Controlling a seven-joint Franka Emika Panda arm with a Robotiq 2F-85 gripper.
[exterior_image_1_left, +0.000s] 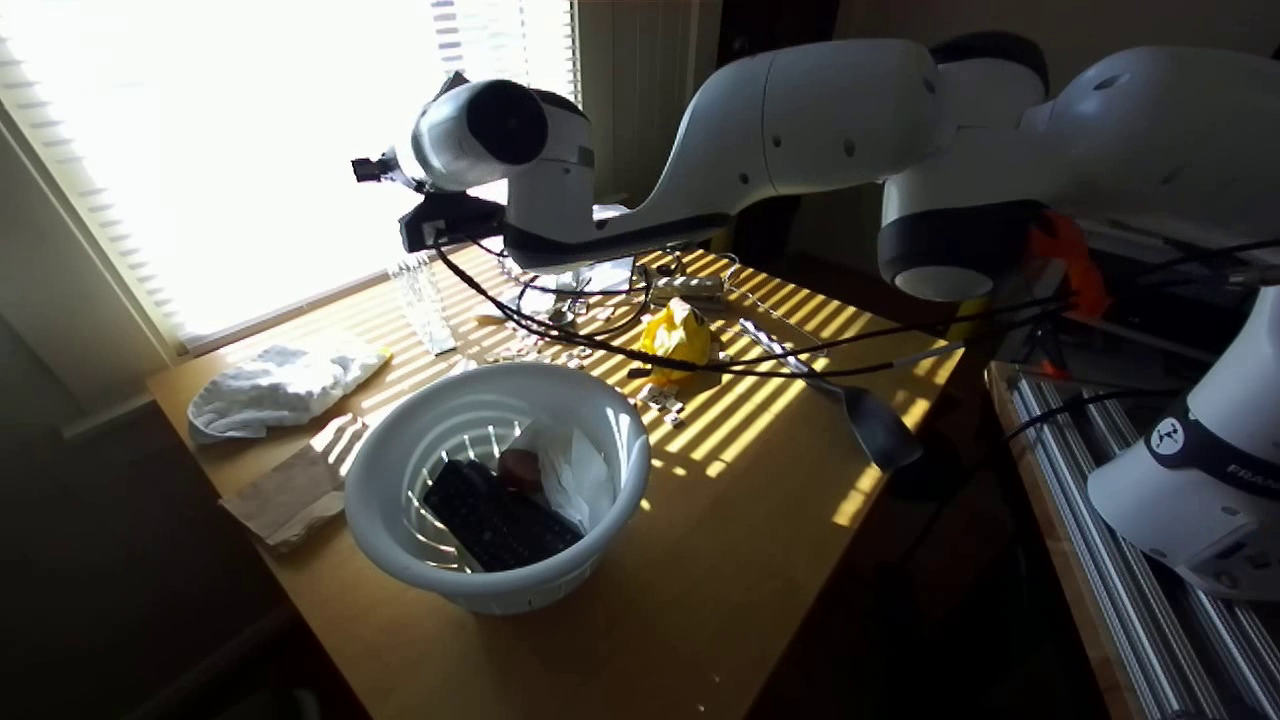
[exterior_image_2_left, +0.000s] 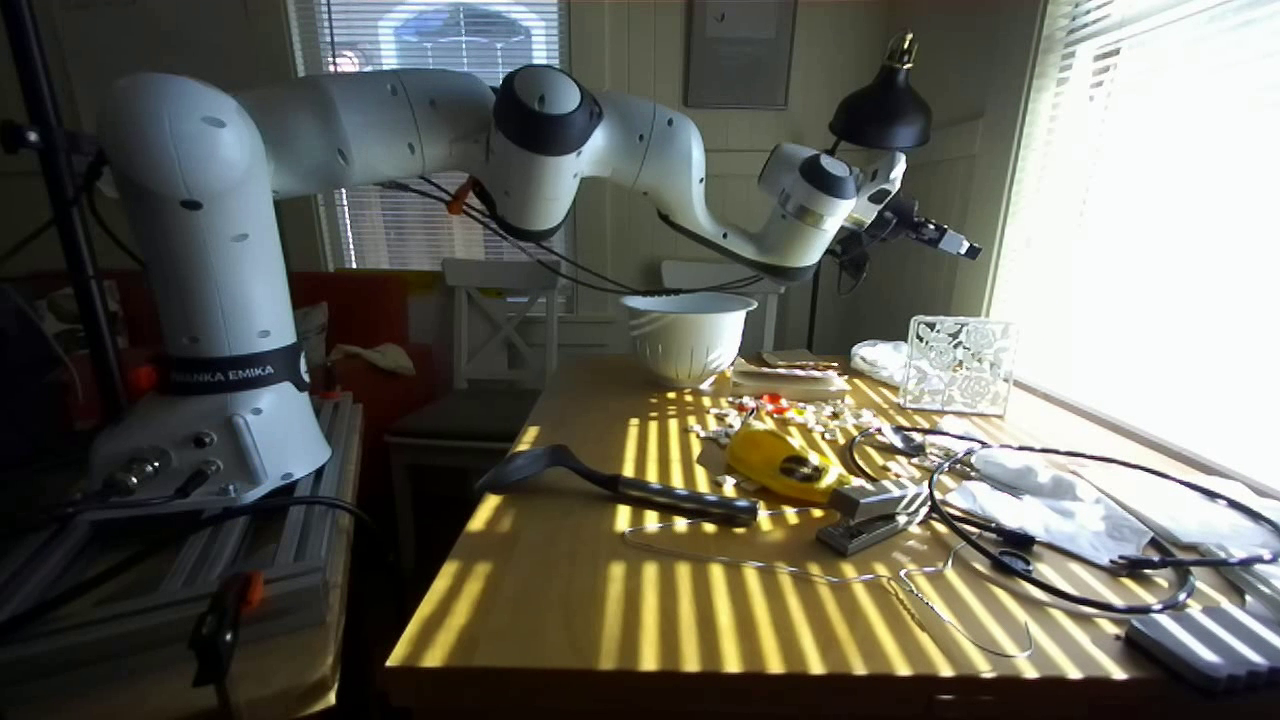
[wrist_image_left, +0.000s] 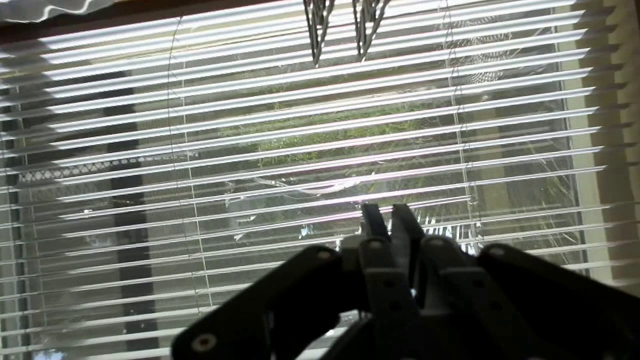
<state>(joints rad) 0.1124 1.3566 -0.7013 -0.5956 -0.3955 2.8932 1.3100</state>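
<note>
My gripper (wrist_image_left: 385, 206) is raised in front of the window blinds (wrist_image_left: 310, 135). Its fingers are together except for a narrow gap, with nothing seen between them. It also shows high above the table's far side in both exterior views (exterior_image_1_left: 362, 170) (exterior_image_2_left: 966, 248), touching nothing. Nearest below it stands a white openwork holder (exterior_image_2_left: 958, 365), also in an exterior view (exterior_image_1_left: 425, 310). A white cloth (exterior_image_1_left: 285, 388) lies near it. A white slotted bowl (exterior_image_1_left: 520, 597) holds a dark, keyed object (exterior_image_1_left: 500, 520), white paper (exterior_image_1_left: 578, 478) and a reddish-brown item (exterior_image_1_left: 518, 468).
The wooden table (exterior_image_2_left: 560, 620) carries a yellow bag (exterior_image_2_left: 785, 462), a black spatula (exterior_image_2_left: 640, 490), a grey stapler-like object (exterior_image_2_left: 870, 515), thin wire (exterior_image_2_left: 760, 568), looped black cable (exterior_image_2_left: 935, 500) and scattered small pieces (exterior_image_2_left: 830, 415). A black lamp (exterior_image_2_left: 882, 108) stands behind the arm.
</note>
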